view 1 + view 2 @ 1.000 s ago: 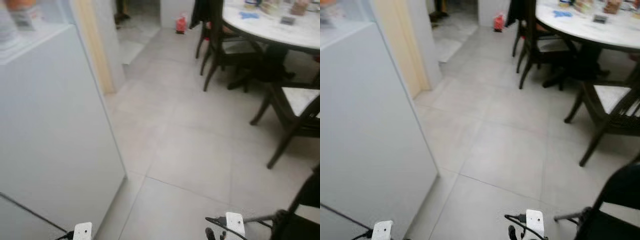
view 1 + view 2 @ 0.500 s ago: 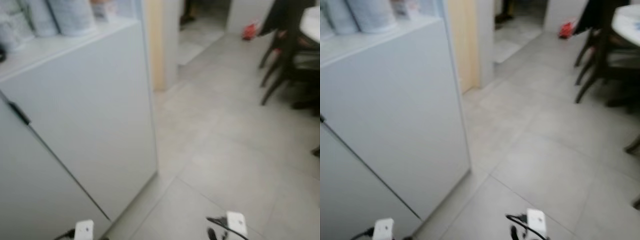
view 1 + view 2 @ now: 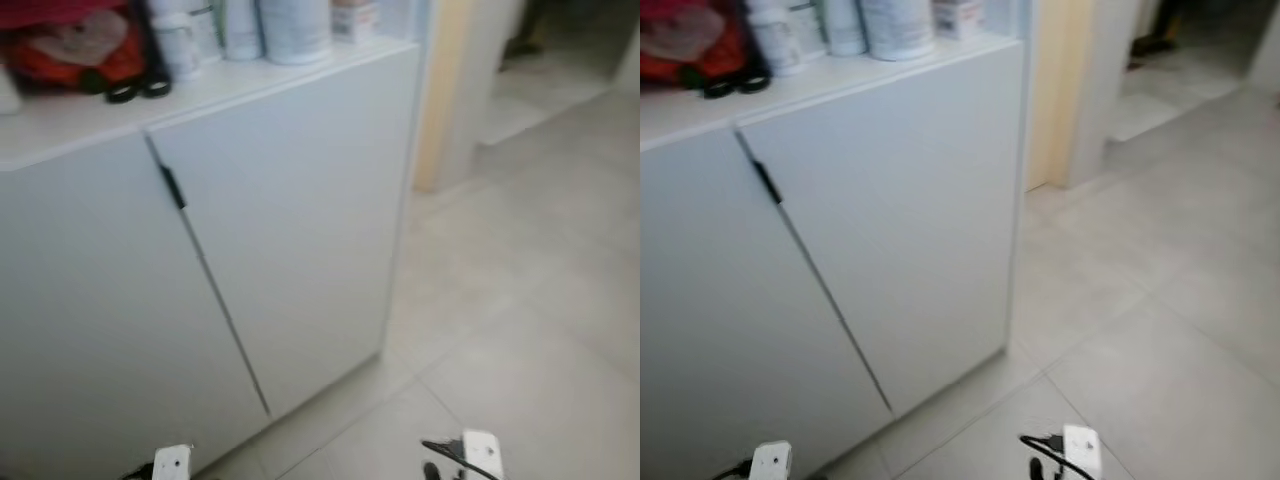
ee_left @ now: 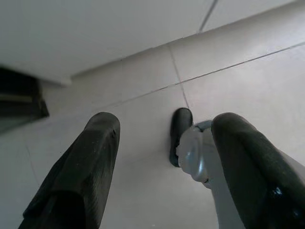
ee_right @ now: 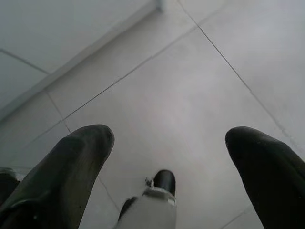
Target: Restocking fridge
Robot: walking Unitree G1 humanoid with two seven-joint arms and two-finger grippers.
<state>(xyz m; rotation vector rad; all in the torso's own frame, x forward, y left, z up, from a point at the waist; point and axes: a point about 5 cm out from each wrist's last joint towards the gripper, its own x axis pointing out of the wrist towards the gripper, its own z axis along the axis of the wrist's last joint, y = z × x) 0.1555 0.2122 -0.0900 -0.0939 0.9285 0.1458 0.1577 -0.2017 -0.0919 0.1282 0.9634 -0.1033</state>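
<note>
Countertop, far left: a red bag [image 3: 65, 45] sat on the white cabinet [image 3: 300, 220], with white bottles [image 3: 290, 18] just beside it.
Cabinet doors: two white fronts were shut, a small dark handle [image 3: 173, 186] at their seam.
Fridge: not identifiable; I judged this cabinet was not clearly it, so the task's target stayed unlocated.
Left gripper [image 4: 157, 157]: hung low over the tiled floor [image 3: 520, 330], fingers spread wide, holding nothing.
Right gripper [image 5: 167, 157]: likewise low, wide apart and empty.
Step in hand: probably searching or turning toward stock.
Doing it well: slow the turn so blur clears, and keep both arms down, clear of the cabinet corner.
</note>
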